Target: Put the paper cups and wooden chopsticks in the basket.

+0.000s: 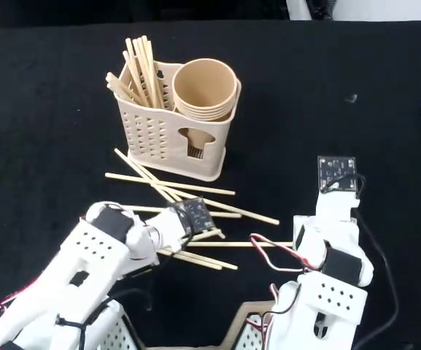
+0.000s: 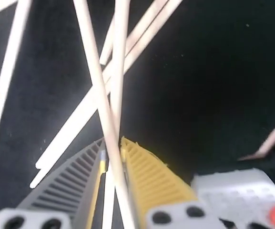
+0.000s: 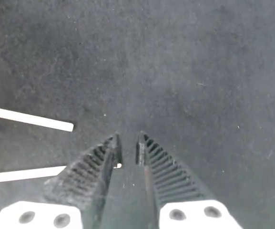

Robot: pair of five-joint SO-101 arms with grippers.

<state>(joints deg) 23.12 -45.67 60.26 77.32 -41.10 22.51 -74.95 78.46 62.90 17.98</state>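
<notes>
Chopsticks (image 2: 114, 95) run lengthwise between the fingers of your left gripper (image 2: 112, 141), which is closed on them to a narrow slot. Their long axis points away from the wrist, out past the fingertips. Around them the loose chopsticks (image 1: 195, 191) lie flat on the black table (image 1: 341, 87), fanned and crossing, most running roughly side to side in the high view, just in front of the basket (image 1: 152, 138). Inside it, a bundle of chopsticks (image 1: 141, 65) stands on end, leaning, in one compartment. The stacked paper cups (image 1: 204, 87) sit mouth up in the other. Your right gripper (image 3: 127, 139) hangs over bare table, fingers nearly together, holding nothing.
</notes>
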